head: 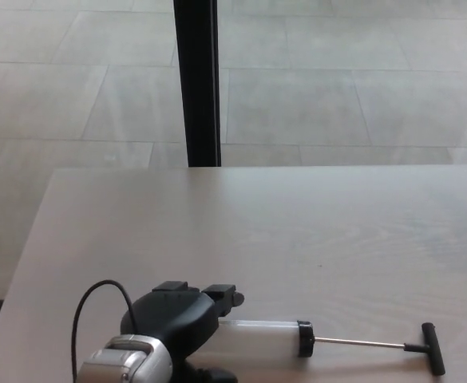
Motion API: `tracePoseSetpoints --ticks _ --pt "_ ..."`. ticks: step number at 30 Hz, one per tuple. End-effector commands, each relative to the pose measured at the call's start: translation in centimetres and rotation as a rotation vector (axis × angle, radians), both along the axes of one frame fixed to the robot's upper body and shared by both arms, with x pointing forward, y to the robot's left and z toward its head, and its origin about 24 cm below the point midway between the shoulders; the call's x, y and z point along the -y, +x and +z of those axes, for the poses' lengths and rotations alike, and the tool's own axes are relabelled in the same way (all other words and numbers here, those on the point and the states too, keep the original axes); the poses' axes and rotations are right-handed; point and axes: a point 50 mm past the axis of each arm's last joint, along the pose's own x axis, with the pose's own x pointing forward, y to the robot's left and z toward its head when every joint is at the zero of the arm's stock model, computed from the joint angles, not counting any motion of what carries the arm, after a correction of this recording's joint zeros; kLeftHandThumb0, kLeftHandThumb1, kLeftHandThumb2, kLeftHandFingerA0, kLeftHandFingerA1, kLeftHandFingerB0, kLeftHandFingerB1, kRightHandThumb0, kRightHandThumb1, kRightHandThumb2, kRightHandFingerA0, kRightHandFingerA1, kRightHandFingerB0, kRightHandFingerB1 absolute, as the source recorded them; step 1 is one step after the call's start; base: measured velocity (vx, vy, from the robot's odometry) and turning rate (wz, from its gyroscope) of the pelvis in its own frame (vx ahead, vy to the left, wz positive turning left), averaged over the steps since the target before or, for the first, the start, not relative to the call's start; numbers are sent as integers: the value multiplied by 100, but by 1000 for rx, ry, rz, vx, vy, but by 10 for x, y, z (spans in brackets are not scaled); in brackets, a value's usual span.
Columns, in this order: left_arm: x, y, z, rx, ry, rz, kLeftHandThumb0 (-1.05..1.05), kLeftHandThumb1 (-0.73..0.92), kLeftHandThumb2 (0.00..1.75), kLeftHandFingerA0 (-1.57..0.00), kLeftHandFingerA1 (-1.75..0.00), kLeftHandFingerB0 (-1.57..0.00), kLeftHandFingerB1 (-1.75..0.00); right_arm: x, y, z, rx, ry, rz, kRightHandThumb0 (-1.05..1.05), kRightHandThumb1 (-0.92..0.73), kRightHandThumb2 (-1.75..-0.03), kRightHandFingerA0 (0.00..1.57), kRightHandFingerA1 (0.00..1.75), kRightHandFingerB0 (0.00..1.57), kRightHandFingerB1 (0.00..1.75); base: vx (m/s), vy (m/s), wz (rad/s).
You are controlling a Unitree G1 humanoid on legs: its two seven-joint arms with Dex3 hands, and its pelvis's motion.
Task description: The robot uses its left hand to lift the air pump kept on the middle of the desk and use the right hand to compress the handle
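Note:
The air pump [259, 340] lies on its side near the front edge of the pale desk [297, 231]. It has a translucent white cylinder, a black cap [303, 340] and a thin rod ending in a black T-handle [433, 360] that points right. My left hand [177, 317] covers the cylinder's left end. Its fingers [223, 297] curl over the far side and the thumb [211, 373] sits at the near side, still open around the cylinder. The pump still rests on the desk. My right hand does not show.
A black cable [97, 299] loops up from my left wrist. Beyond the desk's far edge a black vertical post [197, 80] stands on a tiled floor. The desk's left edge [25, 255] runs close to my left arm.

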Motion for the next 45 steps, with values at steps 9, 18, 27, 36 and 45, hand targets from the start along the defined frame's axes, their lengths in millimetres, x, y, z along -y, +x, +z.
tracePoseSetpoints --ticks 9,18,27,36,45 --pt "43 2 3 153 -117 -14 -67 74 62 -12 -51 -17 -38 -2 5 9 28 0 -29 -63 -68 -108 29 58 39 54 0 0 0" --pt "48 -1 3 191 9 -90 -59 68 60 -12 -52 -21 -40 0 4 9 38 -4 -13 -66 -67 -105 27 59 38 54 0 0 0" --pt "14 -5 -4 185 197 -23 -55 50 76 -4 -54 -19 -46 8 -3 3 5 -31 -40 -63 -82 -65 32 50 43 36 0 0 0" --pt "-5 -11 -8 159 246 34 -55 60 60 -2 -43 -21 -34 13 -7 -1 -18 -39 -49 -66 -81 -65 31 48 41 36 0 0 0" --pt "15 -10 -8 157 79 -6 -57 54 79 -16 -60 -15 -40 11 -4 5 6 -43 -47 -66 -81 -65 33 49 43 36 0 0 0"
